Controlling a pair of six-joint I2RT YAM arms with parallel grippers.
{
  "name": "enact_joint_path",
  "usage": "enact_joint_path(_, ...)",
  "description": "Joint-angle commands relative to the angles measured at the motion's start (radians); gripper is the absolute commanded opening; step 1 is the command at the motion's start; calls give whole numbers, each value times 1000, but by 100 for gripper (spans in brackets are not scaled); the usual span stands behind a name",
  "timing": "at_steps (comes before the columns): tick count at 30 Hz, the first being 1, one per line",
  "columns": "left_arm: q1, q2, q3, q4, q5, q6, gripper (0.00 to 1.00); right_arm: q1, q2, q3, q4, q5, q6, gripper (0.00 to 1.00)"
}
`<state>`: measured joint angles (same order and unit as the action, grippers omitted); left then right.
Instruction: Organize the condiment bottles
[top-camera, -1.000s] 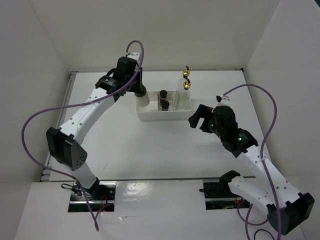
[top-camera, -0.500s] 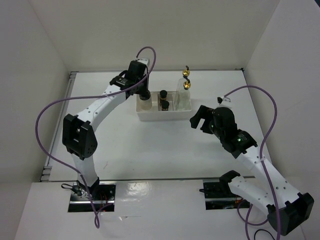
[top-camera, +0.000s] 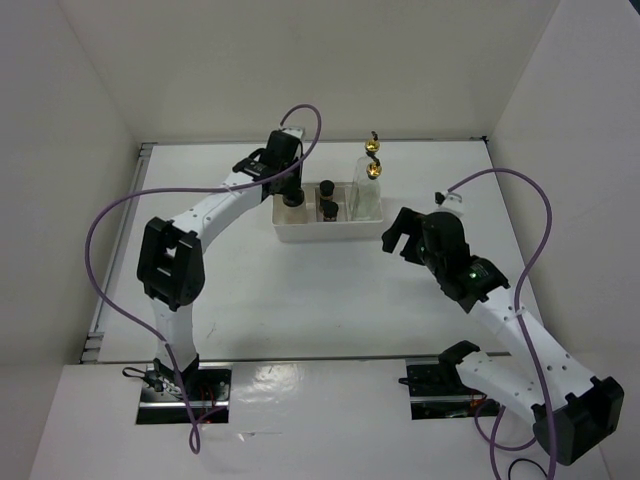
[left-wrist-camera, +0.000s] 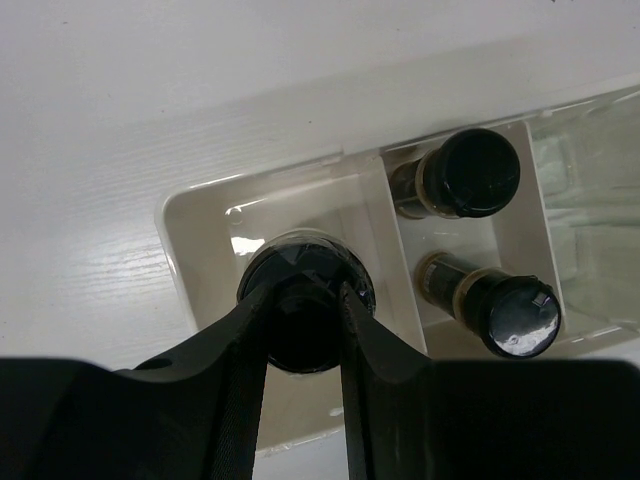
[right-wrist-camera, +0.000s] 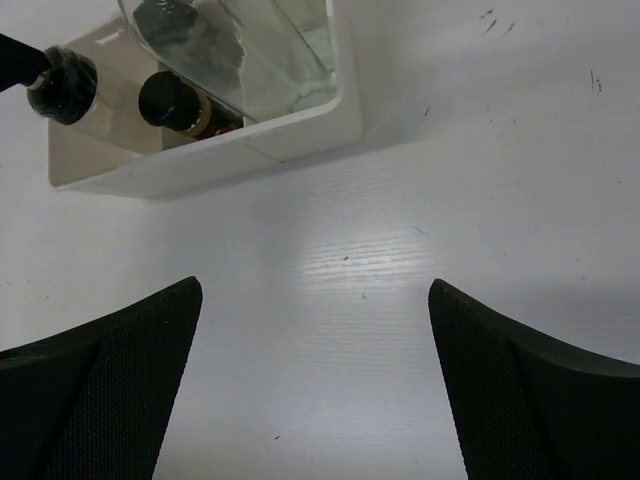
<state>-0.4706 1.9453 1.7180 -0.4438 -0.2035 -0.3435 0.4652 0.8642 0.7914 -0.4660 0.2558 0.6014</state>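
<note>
The squat whitish black-capped jar (left-wrist-camera: 305, 262) is in the left compartment of the white tray (left-wrist-camera: 186, 276), and my left gripper (left-wrist-camera: 302, 298) is shut on its cap. Whether the jar rests on the tray floor I cannot tell. From above, the left gripper (top-camera: 291, 192) is over the tray's (top-camera: 300, 234) left end. Two small dark jars (top-camera: 326, 188) (top-camera: 328, 209) stand in the middle compartment. Two tall glass bottles with gold spouts (top-camera: 372, 146) (top-camera: 375, 171) fill the right end. My right gripper (top-camera: 396, 240) hangs open to the right of the tray, nothing between its fingers (right-wrist-camera: 130, 350).
White walls enclose the table on the left, the back and the right. A purple cable (top-camera: 300, 125) loops above the left wrist and another (top-camera: 520, 190) arcs over the right arm. Bare white tabletop (right-wrist-camera: 330, 260) lies under the right gripper.
The left arm's elbow has swung to the right and its wrist has shifted slightly right over the tray's left end, still holding the whitish jar. The right gripper has barely moved.
</note>
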Motion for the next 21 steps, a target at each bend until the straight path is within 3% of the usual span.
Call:
enact_joint_path(1,4,1,-4,86,-14,3,0,7,24,14,41,42,-2,98)
enact_joint_path(5,-5,12,-15,96,-24,3,0,7,56,23,41,42,-2,98)
enact_joint_path(9,-14,23,-24,86,-34,3,9,7,78,43,41,42,-11,98)
enact_joint_path(10,-14,23,-24,86,-34,3,20,7,87,43,41,42,-11,98)
enact_joint_path(13,-23,23,-24,86,-34,3,25,-2,87,63,41,53,-21,98)
enact_joint_path(17,-23,23,-24,68,-34,-6,42,-2,87,86,41,76,-43,98)
enact_joint_path(21,-23,-28,-5,47,-34,-6,76,-11,87,104,32,85,-43,98)
